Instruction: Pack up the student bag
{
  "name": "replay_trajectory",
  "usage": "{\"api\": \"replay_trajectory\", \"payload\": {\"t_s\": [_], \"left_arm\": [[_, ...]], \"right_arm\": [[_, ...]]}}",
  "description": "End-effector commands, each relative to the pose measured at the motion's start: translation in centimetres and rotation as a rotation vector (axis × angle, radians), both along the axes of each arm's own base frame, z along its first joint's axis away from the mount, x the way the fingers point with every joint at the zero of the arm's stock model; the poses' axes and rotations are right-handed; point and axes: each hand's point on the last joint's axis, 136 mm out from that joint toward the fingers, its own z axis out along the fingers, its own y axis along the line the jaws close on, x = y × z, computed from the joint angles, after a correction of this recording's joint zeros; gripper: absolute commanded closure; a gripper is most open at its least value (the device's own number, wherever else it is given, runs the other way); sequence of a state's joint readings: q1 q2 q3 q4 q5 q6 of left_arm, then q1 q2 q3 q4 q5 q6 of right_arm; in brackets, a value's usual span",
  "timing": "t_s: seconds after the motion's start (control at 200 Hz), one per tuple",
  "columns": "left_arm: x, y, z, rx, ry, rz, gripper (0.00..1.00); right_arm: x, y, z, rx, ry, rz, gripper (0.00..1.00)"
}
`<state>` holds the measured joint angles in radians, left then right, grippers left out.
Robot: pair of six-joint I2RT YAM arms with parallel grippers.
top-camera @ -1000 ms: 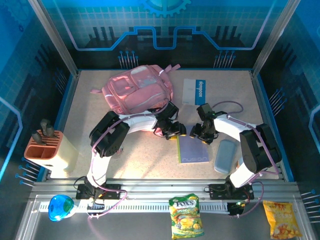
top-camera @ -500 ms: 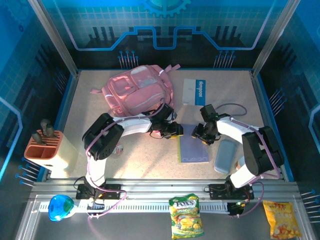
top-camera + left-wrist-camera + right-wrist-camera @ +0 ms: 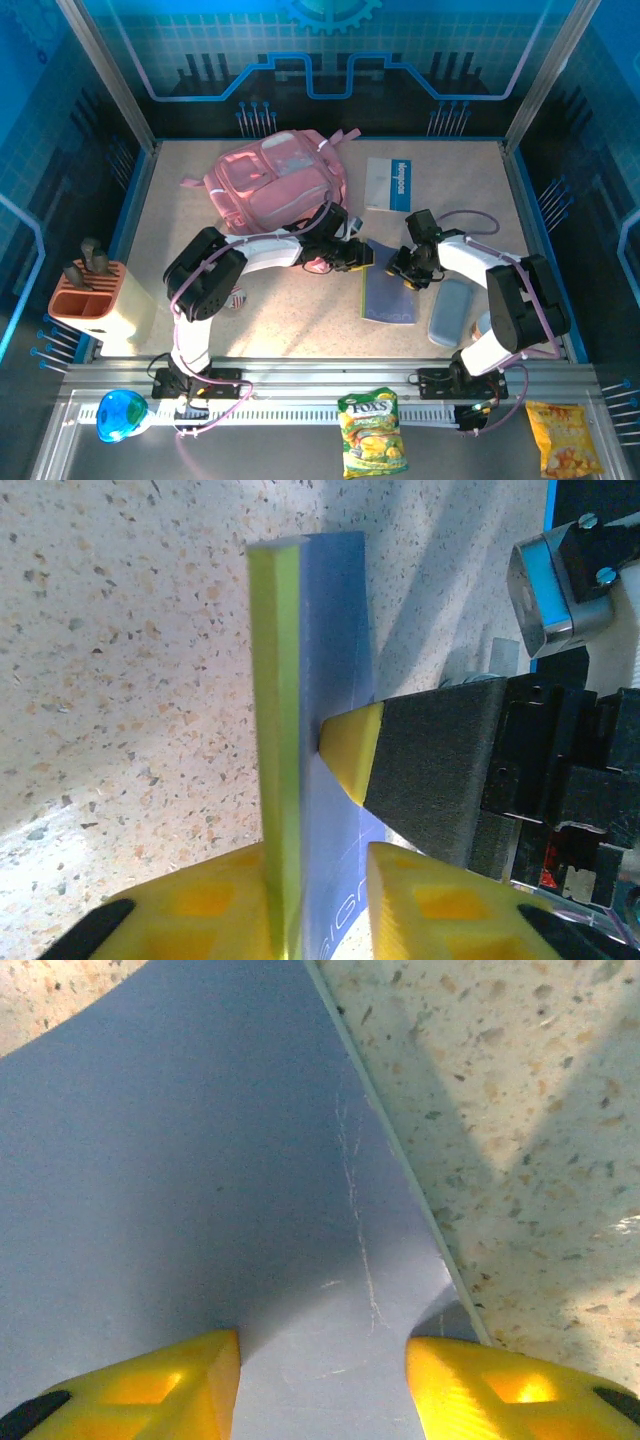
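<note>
Since 1 second ago, the notebook's (image 3: 388, 295) far-left corner has risen off the bench (image 3: 280, 310), and the left claw (image 3: 360, 258) has shifted right. We see the left arm bent at its elbow, forearm stretched rightward, its claw clenched on the notebook's yellow-green edge. The right arm folds back leftward. The right claw (image 3: 400, 268) stands half open, both fingertips (image 3: 350, 750) touching the blue cover. The student bag (image 3: 272, 180) lies flat at the bench's far left, its long axis running near-left to far-right, with strap loops at the far-right end.

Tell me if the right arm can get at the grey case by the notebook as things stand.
Probably yes. The grey case lies uncovered on the table just beside the purple notebook, close to the right gripper; that gripper is at the notebook's edge, so it must back off first.
</note>
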<state>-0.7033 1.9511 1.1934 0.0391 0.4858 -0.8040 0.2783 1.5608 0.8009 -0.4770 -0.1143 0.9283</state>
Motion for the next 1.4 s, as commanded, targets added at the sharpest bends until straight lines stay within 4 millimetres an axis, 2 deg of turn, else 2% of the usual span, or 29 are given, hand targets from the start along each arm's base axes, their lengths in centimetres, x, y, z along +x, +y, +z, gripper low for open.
{"api": "replay_trajectory", "payload": {"t_s": [0.0, 0.095, 0.22, 0.27, 0.435, 0.66, 0.865, 0.985, 1.226, 1.391], "left_arm": [[0.4, -0.3, 0.8, -0.031, -0.046, -0.011, 0.77], [1.0, 0.2, 1.3, -0.033, -0.05, 0.021, 0.84], [1.9, 1.1, 2.7, -0.041, -0.07, 0.065, 0.95], [2.5, 1.6, 3.8, -0.056, -0.085, 0.082, 1.0], [4.8, 3.9, 8.0, -0.103, -0.146, 0.161, 1.0], [8.6, 9.6, 14.1, -0.18, -0.199, 0.361, 1.0], [11.7, 14.9, 18.4, -0.271, -0.237, 0.589, 1.0], [13.0, 16.9, 19.5, -0.329, -0.232, 0.694, 1.0], [14.2, 18.2, 20.7, -0.397, -0.228, 0.765, 1.0], [14.6, 18.1, 20.7, -0.438, -0.173, 0.777, 1.0]], "right_arm": [[-1.6, 0.0, -2.3, 0.02, 0.065, -0.008, 0.49], [-1.0, 0.0, -1.5, 0.039, 0.012, -0.003, 0.47], [0.6, 0.4, 0.8, 0.091, -0.113, -0.002, 0.43], [1.3, 0.6, 2.0, 0.118, -0.172, -0.004, 0.41], [3.5, 1.5, 7.0, 0.235, -0.37, 0.006, 0.3], [5.4, 3.5, 13.0, 0.411, -0.517, -0.003, 0.15], [7.5, 6.1, 16.5, 0.631, -0.578, -0.076, 0.09], [8.5, 8.4, 18.5, 0.72, -0.603, -0.077, 0.06], [10.9, 11.6, 20.7, 0.891, -0.639, -0.125, 0.05], [12.0, 12.5, 20.1, 0.896, -0.624, -0.146, 0.06]]}}
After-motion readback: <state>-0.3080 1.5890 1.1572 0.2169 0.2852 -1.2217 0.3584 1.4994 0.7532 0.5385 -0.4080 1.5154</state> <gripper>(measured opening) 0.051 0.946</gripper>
